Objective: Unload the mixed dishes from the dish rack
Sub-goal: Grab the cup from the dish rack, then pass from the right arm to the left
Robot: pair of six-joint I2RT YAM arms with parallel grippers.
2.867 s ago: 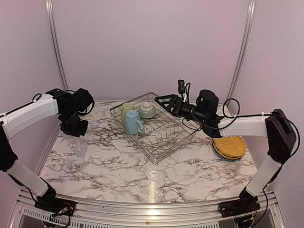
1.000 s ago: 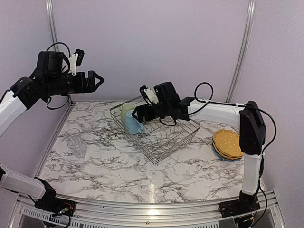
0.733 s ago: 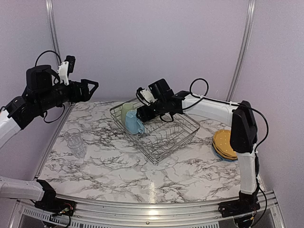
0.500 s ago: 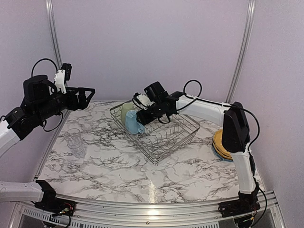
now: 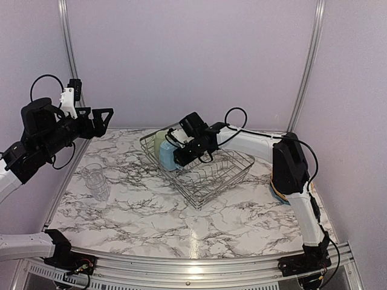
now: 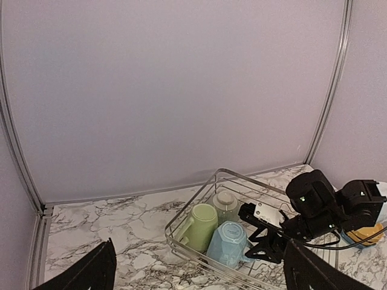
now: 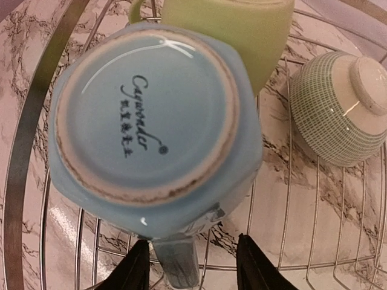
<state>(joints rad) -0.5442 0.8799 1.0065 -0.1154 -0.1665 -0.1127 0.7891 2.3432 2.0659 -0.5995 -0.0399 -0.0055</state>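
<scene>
The dish rack [image 5: 200, 204] stands at mid-table. In it are three upturned dishes: a light blue mug [image 7: 145, 121], a pale green cup [image 7: 236, 30] and a pale green bowl [image 7: 338, 115]. My right gripper [image 7: 192, 241] reaches over the rack. Its fingers [image 7: 134, 269] straddle the mug's handle [image 7: 175, 266]; the left one is close beside it and a gap shows on the right. My left gripper [image 5: 103, 118] hangs open and empty, high above the table's left side. A clear glass [image 5: 97, 180] stands on the table outside the rack.
Yellow-orange plates [image 6: 363, 232] lie stacked at the right of the table, mostly hidden behind the right arm in the top view. The rack's upright wire dividers [image 7: 284, 199] rise close around the mug. Metal frame posts [image 5: 68, 48] stand at the back corners.
My right gripper moved left across the rack to the blue mug and its jaws narrowed around the handle. The left arm rose.
</scene>
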